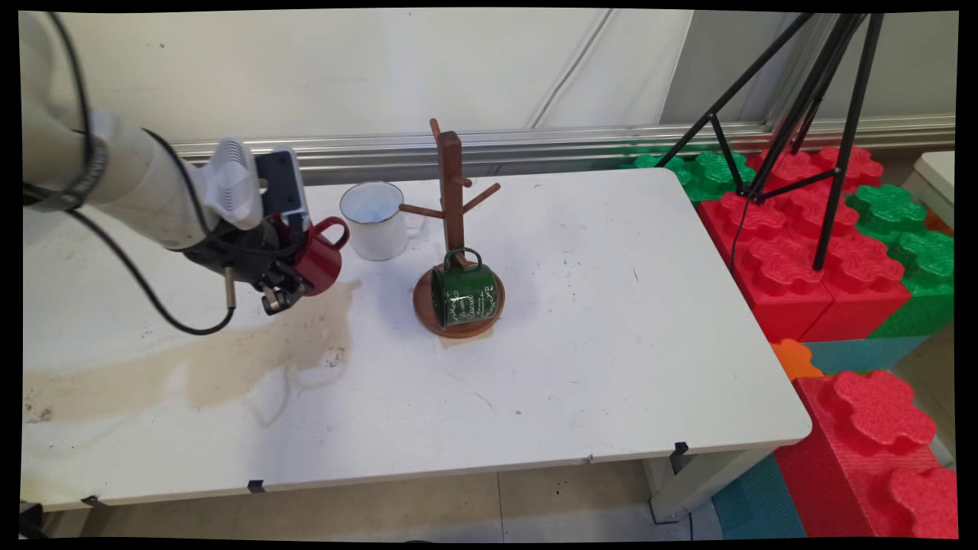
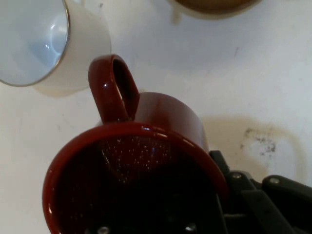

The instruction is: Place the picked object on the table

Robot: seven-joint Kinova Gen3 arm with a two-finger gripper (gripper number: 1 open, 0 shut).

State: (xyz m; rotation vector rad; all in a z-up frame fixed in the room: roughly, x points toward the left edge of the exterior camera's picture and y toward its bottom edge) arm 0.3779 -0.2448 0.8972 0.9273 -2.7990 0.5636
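My gripper [image 1: 294, 279] is shut on a red mug [image 1: 319, 260], which hangs above the table's left part, tilted, with its handle pointing up and to the right. In the hand view the red mug [image 2: 146, 161] fills the lower half, its open mouth facing the camera and its handle [image 2: 113, 87] on top. A white mug [image 1: 374, 220] stands upright just right of it, also the white mug [image 2: 44, 41] at upper left. A brown wooden mug tree [image 1: 452, 191] stands mid-table, and a green mug [image 1: 463, 294] hangs by its handle from a low peg above the round base [image 1: 428, 317].
A brownish stain [image 1: 229, 359] spreads over the white table [image 1: 611, 344] below the gripper. Red and green foam blocks [image 1: 802, 252] and a black tripod [image 1: 810, 114] stand off the right edge. Part of the tree's base [image 2: 214, 5] shows at the hand view's top.
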